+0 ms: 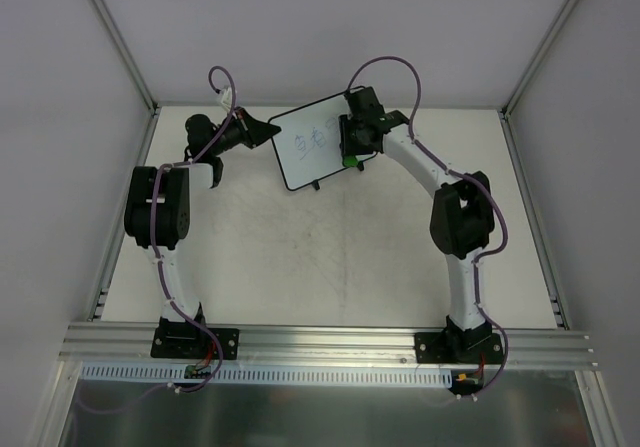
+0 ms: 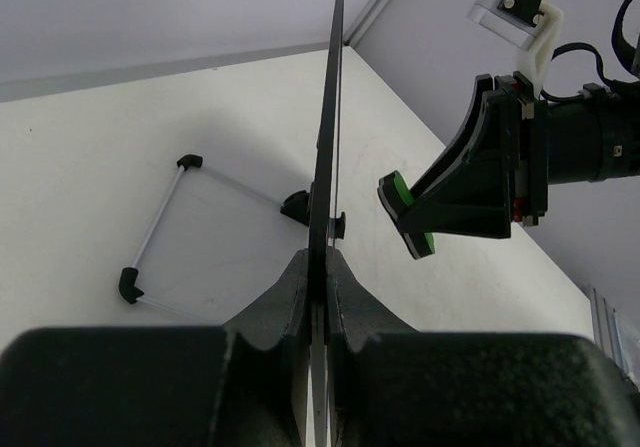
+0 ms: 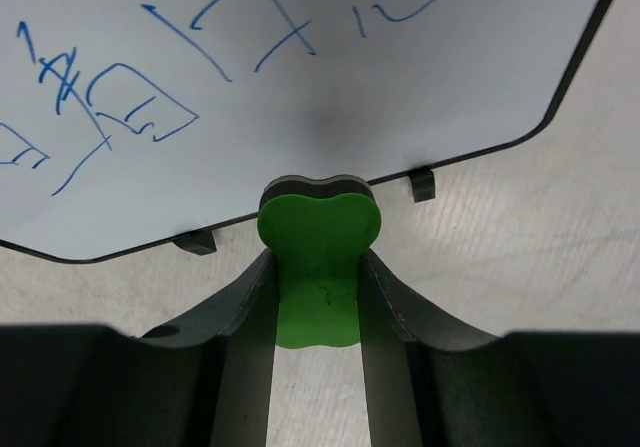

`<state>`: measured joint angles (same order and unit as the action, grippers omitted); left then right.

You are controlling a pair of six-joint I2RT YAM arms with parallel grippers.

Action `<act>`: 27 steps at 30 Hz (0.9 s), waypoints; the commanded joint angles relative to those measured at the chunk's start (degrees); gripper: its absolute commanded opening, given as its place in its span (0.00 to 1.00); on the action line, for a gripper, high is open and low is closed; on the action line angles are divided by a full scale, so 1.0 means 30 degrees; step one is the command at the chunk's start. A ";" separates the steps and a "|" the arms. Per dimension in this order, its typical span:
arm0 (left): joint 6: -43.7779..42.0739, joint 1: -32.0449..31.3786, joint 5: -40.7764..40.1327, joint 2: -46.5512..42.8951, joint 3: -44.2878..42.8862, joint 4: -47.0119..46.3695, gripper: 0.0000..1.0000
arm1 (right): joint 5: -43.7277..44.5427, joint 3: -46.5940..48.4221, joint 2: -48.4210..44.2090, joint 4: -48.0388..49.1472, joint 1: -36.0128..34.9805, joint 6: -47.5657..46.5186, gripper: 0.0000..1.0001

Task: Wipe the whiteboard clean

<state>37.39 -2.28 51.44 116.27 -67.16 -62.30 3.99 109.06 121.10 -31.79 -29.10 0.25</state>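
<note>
The whiteboard stands tilted at the back of the table, white with a thin black frame and blue writing on its face. My left gripper is shut on its left edge; in the left wrist view the board shows edge-on between the jaws. My right gripper is shut on a green eraser with a dark felt side. It holds the eraser at the board's lower edge, near the two black feet. The eraser also shows in the left wrist view.
A clear stand with black corner pieces appears on the table to the left of the board in the left wrist view. White walls and metal rails enclose the white table. The arm bases sit on the near rail.
</note>
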 commanded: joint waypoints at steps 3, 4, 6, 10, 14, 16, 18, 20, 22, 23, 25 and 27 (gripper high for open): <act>-0.1006 -0.0117 0.0490 0.0120 -0.0437 -0.0267 0.00 | -0.0714 0.1762 -0.0025 0.0694 -0.1107 -0.1664 0.00; -0.1036 -0.0147 0.0461 0.0179 -0.0437 -0.0296 0.00 | -0.0772 0.2054 0.0092 0.0782 -0.1226 -0.1898 0.00; -0.0949 -0.0147 0.0490 0.0412 -0.0408 -0.0559 0.00 | -0.0802 0.2436 0.0180 0.0870 -0.1635 -0.2397 0.00; -0.0831 -0.0147 0.0549 0.0648 -0.0320 -0.0999 0.00 | -0.0627 0.2671 0.0209 0.1601 -0.2076 -0.2954 0.00; -0.0831 -0.0147 0.0548 0.0911 -0.0290 -0.1146 0.00 | -0.1063 0.3345 0.0795 0.1806 -0.2252 -0.3189 0.00; -0.0861 -0.0147 0.0607 0.1000 -0.0261 -0.1322 0.00 | -0.1125 0.3725 0.1176 0.1808 -0.2398 -0.3248 0.00; -0.0861 -0.0118 0.0607 0.1058 -0.0203 -0.1439 0.00 | -0.0834 0.3872 0.1293 0.1808 -0.2689 -0.3714 0.00; -0.0948 -0.0118 0.0607 0.1058 -0.0174 -0.1439 0.00 | -0.0570 0.3960 0.1352 0.1925 -0.3041 -0.4972 0.00; -0.1036 -0.0118 0.0636 0.1146 -0.0174 -0.1498 0.00 | -0.0101 0.4397 0.1644 0.1896 -0.3538 -0.5531 0.00; -0.1007 -0.0118 0.0636 0.1175 -0.0173 -0.1527 0.00 | 0.0191 0.4574 0.1791 0.1867 -0.3686 -0.5794 0.00; -0.0948 -0.0118 0.0754 0.1292 -0.0174 -0.1702 0.00 | 0.0165 0.5042 0.2112 0.1837 -0.3834 -0.5768 0.00; -0.0919 -0.0118 0.0754 0.1322 -0.0086 -0.1878 0.00 | -0.0272 0.5307 0.2260 0.1837 -0.3834 -0.5475 0.00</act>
<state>37.06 -2.26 52.49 118.43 -67.16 -66.26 3.18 120.92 127.85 -27.51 -39.77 -14.31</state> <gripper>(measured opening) 0.043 0.367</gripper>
